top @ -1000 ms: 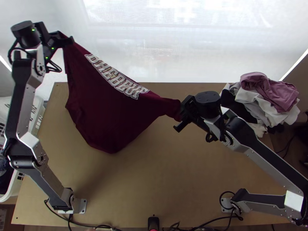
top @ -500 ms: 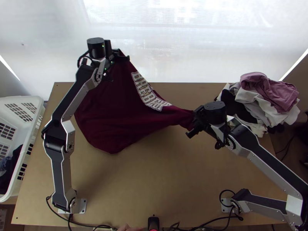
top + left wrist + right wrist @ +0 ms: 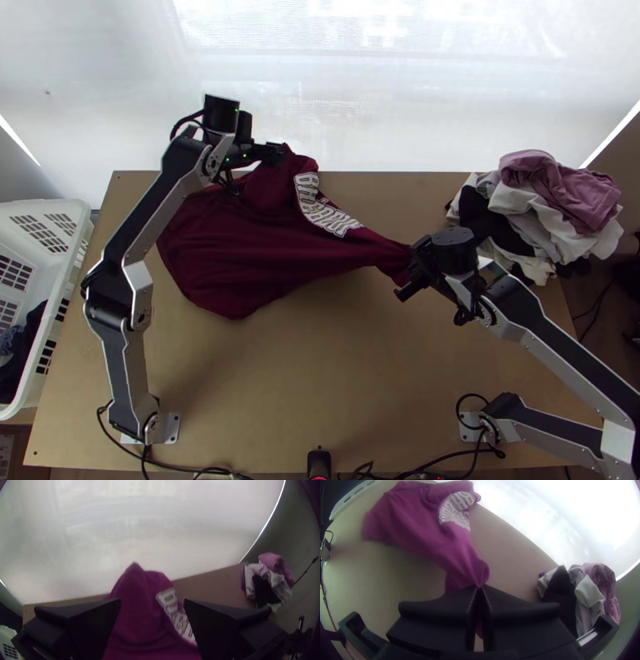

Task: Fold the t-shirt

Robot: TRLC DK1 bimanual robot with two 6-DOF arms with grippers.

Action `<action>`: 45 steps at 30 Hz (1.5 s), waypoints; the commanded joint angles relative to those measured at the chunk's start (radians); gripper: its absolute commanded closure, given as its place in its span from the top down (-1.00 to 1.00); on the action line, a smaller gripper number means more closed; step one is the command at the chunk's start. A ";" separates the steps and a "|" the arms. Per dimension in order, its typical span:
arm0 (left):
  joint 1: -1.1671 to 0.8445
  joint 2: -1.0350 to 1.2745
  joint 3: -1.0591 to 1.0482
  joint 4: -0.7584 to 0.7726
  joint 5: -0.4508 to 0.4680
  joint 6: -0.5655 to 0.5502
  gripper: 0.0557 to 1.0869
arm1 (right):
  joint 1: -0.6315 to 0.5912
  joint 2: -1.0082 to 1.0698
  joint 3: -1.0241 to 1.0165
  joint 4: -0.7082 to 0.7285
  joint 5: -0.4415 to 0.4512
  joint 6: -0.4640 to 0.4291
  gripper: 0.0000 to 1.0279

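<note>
The flat-fingered black right gripper (image 3: 479, 586) pinches 1 bunched end of the maroon fabric t-shirt (image 3: 232, 256); the matching black left gripper (image 3: 152, 600) stands wide, empty. Best grip a far corner, then draw the 2 ends gently taut. Rumpled on the light wooden table (image 3: 336, 384), the shirt runs crosswise, pinched end pointing right.

The light wooden table (image 3: 320, 376) carries a dark red T-shirt (image 3: 232, 268), wrinkled and partly lifted; a heap of clothes (image 3: 560, 196) at its far right corner; 2 metal plates (image 3: 170, 429) toward its near corners; and black cables (image 3: 182, 468) along its near edge.
</note>
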 commanded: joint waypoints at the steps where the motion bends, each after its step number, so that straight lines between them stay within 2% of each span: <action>1: 0.043 -0.263 -0.305 -0.290 0.076 0.093 0.82 | 0.012 -0.030 -0.042 0.012 -0.001 0.000 -0.95; 7: 0.057 -0.585 -0.782 -0.253 0.074 0.188 0.82 | 0.018 -0.053 -0.050 0.027 -0.001 0.008 -0.95; 18: -0.013 -0.790 -1.144 -0.182 0.066 0.189 0.82 | -0.004 -0.124 -0.116 0.038 -0.001 0.011 -0.95; 22: -0.018 -0.812 -1.227 -0.113 0.033 0.223 0.82 | -0.011 -0.142 -0.136 0.037 -0.001 0.013 -0.95; 30: -0.036 -0.772 -1.302 -0.010 0.023 0.260 0.82 | -0.016 -0.138 -0.130 0.037 -0.001 0.011 -0.95; 45: -0.118 -0.701 -1.347 -0.006 0.023 0.265 0.77 | -0.024 -0.102 -0.113 0.040 -0.001 0.014 -0.95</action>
